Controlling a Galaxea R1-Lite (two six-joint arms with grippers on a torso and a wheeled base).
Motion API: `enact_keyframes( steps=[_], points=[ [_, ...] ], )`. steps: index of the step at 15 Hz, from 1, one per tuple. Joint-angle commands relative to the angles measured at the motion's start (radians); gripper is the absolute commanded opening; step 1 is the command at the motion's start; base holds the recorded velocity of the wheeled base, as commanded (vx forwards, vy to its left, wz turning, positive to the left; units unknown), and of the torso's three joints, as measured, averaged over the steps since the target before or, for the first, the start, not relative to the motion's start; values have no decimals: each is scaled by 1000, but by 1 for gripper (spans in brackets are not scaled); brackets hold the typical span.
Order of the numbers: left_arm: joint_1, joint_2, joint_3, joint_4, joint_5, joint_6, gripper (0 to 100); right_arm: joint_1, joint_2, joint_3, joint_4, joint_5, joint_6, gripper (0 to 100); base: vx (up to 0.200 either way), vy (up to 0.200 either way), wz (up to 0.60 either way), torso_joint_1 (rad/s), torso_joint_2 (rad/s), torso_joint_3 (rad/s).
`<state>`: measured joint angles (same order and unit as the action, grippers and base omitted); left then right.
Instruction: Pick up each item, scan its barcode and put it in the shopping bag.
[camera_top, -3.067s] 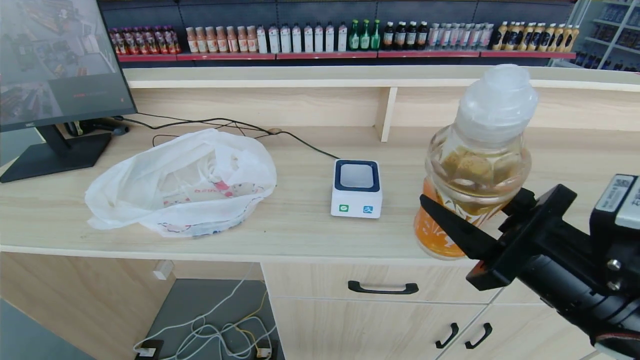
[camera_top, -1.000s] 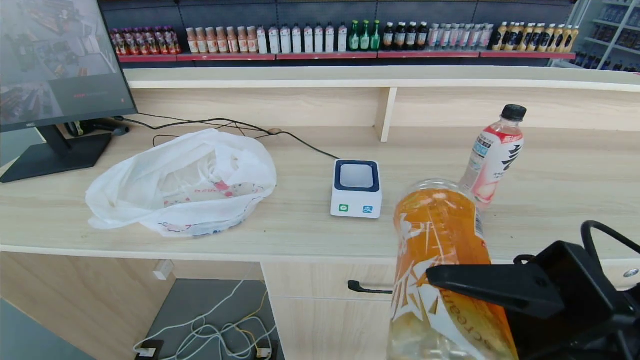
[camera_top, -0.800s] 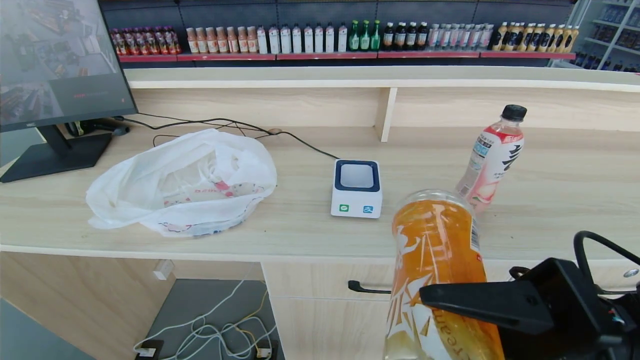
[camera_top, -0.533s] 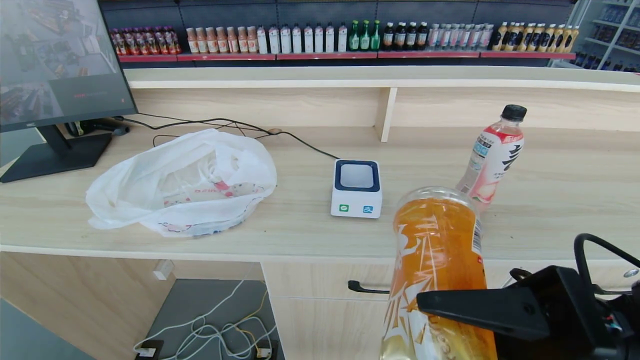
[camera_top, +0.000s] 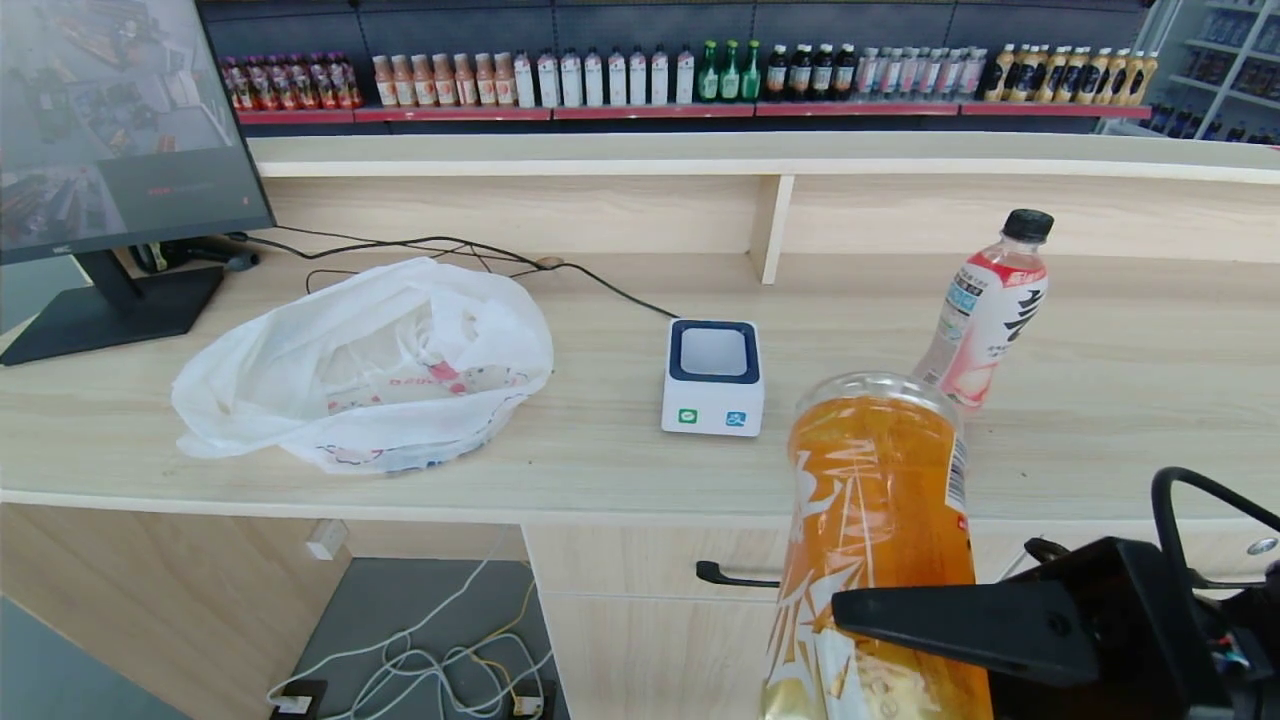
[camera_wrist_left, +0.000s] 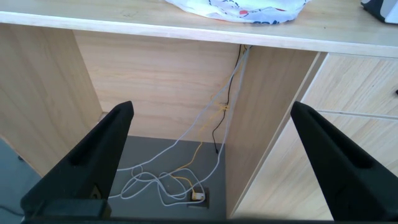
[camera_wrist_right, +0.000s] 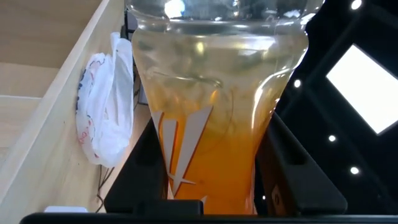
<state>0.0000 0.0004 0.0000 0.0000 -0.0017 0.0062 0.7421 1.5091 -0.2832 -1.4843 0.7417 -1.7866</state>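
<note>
Nearest, an orange drink bottle (camera_top: 880, 500) is gripped by the right pincer (camera_wrist_right: 214, 186), whose two black fingers are closed against opposite sides of its labelled body; the bottle is held off the desk (camera_top: 600, 450), roughly level, with its broad round base pointing away, and is seen across the desk's front edge and the drawers below, to the right of the scanner (camera_top: 712, 377). The left pincer (camera_wrist_left: 211, 155) is spread wide with nothing between its fingers and is placed low, before the open recess under the desk, where loose cables (camera_wrist_left: 180, 180) are lying on the floor. On the desk, the white scanner with its dark-framed window is set near the middle. The white shopping bag (camera_top: 365, 365) is spread open to its left, well apart from it, with something pale and red-printed inside. A pink-labelled bottle (camera_top: 985, 310) with a black cap is stood upright farther back on the right. A monitor (camera_top: 120, 120) is placed at the far left, and a shelf of bottles (camera_top: 680, 75) is seen behind.
</note>
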Motion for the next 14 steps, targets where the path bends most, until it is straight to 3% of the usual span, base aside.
enact_keyframes(
  steps=[1, 4, 10, 14],
  points=[
    [0, 0, 0, 0, 0, 0, 100, 10, 0, -4, 7, 2, -2, 0, 0, 0, 0, 0, 0, 0],
    [0, 0, 0, 0, 2, 0, 100, 39, 9, -5, 21, -2, -4, 0, 0, 0, 0, 0, 0, 0],
    [0, 0, 0, 0, 0, 0, 100, 46, -46, -100, 254, -1, -68, 0, 0, 0, 0, 0, 0, 0],
    [0, 0, 0, 0, 2, 0, 100, 57, -49, -113, 265, -1, -66, 0, 0, 0, 0, 0, 0, 0]
  ],
)
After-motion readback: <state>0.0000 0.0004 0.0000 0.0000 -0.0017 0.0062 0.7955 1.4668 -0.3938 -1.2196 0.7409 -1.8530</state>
